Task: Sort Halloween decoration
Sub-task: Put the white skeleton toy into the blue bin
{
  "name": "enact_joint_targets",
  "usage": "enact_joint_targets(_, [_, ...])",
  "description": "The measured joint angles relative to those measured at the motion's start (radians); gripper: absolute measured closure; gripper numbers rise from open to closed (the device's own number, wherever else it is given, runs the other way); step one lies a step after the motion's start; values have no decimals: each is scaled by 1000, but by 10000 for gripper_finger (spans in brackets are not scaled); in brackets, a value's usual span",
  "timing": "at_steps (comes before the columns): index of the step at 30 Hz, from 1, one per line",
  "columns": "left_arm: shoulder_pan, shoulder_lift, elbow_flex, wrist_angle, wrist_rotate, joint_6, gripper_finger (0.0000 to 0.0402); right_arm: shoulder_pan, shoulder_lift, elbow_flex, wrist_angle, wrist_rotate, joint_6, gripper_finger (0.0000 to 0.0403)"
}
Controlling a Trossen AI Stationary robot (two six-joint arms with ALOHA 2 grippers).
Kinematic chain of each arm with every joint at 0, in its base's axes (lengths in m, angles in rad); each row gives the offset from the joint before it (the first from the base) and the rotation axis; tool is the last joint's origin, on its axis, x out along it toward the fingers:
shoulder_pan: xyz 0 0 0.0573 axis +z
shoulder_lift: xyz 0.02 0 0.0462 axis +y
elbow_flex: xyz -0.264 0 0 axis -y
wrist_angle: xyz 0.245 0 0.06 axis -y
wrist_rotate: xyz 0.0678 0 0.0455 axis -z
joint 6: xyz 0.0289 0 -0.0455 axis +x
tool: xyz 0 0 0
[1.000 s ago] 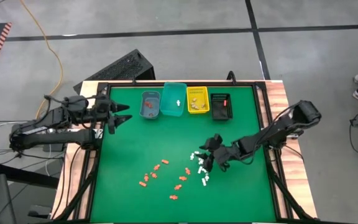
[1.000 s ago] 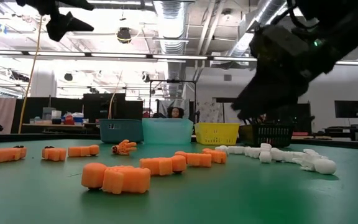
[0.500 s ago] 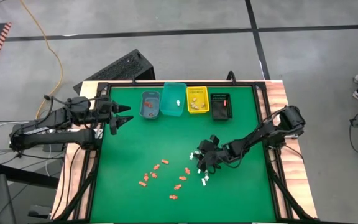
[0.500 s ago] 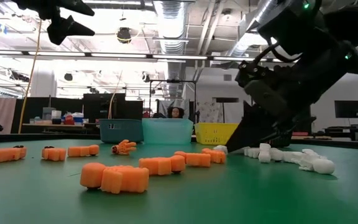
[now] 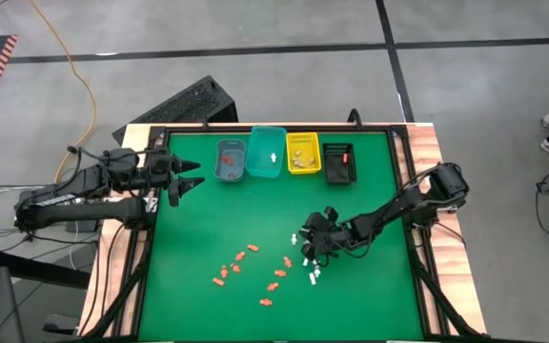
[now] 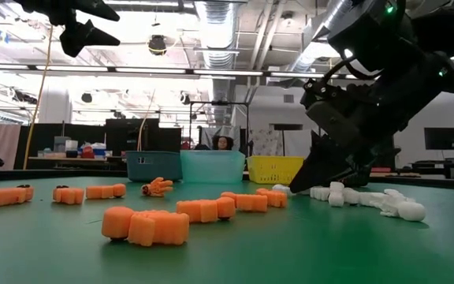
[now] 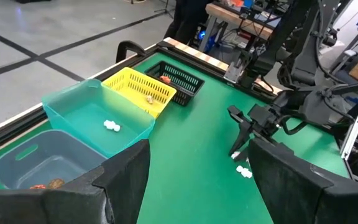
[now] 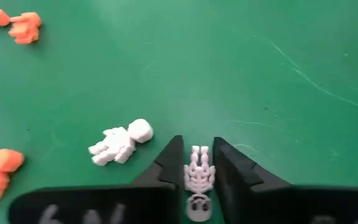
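Judging by appearance, the white skeleton figure point(image 8: 197, 180) is light, rigid and thin-limbed; its torso is the soundest hold. It lies on the green mat point(image 8: 241, 74) squarely between the right gripper's point(image 8: 196, 163) fingers, which clasp its sides. Left gripper point(image 5: 185, 175) waits spread wide near the bins point(image 5: 284, 154).

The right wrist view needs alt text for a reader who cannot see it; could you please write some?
The right gripper closes its two dark fingers around a small white skeleton figure on the green table. Another white figure lies beside it, with orange figures farther off.
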State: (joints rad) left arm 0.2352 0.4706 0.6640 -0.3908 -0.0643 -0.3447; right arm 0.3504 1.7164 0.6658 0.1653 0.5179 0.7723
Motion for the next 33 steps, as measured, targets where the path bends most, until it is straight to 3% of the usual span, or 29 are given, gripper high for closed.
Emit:
enact_joint_targets(9, [0,0,0,-1,1,-5,141,0,0,52,-32,-2,-17,386])
enact_joint_targets(16, [0,0,0,-1,1,0,141,-21,-15,100,-60,-21,-30,387])
enact_joint_targets(33, [0,0,0,-1,-1,21,141,-213,-92,247,-52,7,-332,391])
